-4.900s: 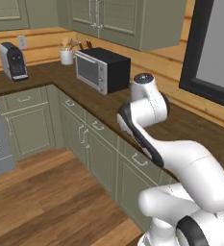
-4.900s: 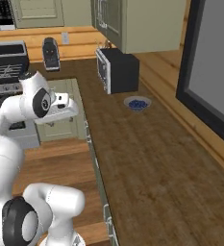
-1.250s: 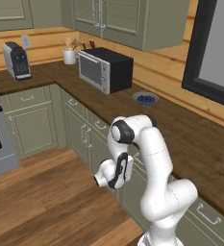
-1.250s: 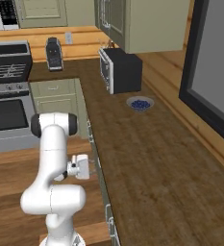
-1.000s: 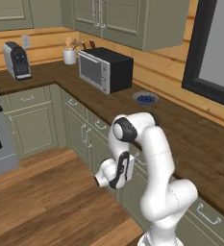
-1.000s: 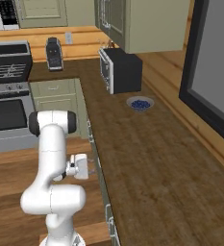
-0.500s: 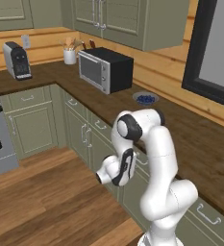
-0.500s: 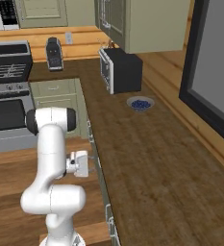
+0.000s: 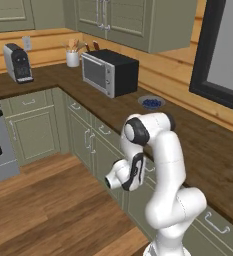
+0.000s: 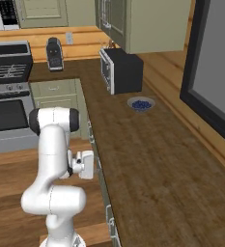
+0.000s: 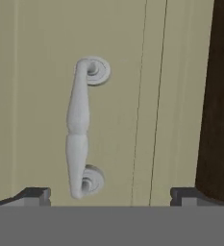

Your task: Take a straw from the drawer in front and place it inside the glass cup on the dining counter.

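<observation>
Fingers (image 11: 36, 194) spread before smooth silver handle (image 11: 79, 129)

Drawer (image 11: 41, 120): matt sage-green painted front, smooth. Handle (image 11: 80, 129): satin silver metal. Worktop (image 11: 219, 96), at 3 o'clock: dark wood grain.

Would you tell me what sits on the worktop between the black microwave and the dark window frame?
A small bowl of blueberries sits on the dark wood worktop, seen in both base views.

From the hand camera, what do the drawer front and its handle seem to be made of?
The drawer front looks like painted wood: flat, matte sage green with panel grooves. The handle looks like brushed metal, silver-grey with soft highlights, though it could be plastic.
</observation>
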### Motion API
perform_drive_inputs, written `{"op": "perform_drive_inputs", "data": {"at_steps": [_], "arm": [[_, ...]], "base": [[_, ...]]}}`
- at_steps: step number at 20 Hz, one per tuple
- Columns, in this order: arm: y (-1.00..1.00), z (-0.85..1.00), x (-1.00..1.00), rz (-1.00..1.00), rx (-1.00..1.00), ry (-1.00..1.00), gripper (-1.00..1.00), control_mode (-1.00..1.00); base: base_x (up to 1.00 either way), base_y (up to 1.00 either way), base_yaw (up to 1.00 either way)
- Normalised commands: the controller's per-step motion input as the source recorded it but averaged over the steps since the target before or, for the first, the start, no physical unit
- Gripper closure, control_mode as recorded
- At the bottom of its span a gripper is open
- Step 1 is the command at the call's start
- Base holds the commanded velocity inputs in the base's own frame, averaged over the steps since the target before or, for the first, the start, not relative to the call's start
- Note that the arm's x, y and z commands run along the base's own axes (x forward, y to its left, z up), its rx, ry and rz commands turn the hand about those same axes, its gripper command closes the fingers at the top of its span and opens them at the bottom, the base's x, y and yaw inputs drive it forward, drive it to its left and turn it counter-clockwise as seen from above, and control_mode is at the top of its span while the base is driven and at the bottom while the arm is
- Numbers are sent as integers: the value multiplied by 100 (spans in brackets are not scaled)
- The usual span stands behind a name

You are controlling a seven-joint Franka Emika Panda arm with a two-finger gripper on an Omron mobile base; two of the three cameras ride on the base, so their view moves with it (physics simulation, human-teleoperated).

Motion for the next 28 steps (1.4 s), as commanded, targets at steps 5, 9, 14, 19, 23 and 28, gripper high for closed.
{"op": "perform_drive_inputs", "data": {"at_steps": [5, 9, 14, 19, 23, 28], "arm": [[-14, -32, 29, 3, 1, 12, -100, -100], [-1, -46, 35, 7, 7, 11, -100, -100], [0, -49, 40, 8, 9, 11, -100, -100], [0, -27, 16, 7, 7, 3, 100, -100], [1, 0, -12, 3, 6, 0, 100, -100], [41, 5, -49, 0, 5, -1, 100, -100]], "base": [[0, 0, 0], [0, 0, 0], [0, 0, 0], [0, 0, 0], [0, 0, 0], [0, 0, 0]]}}
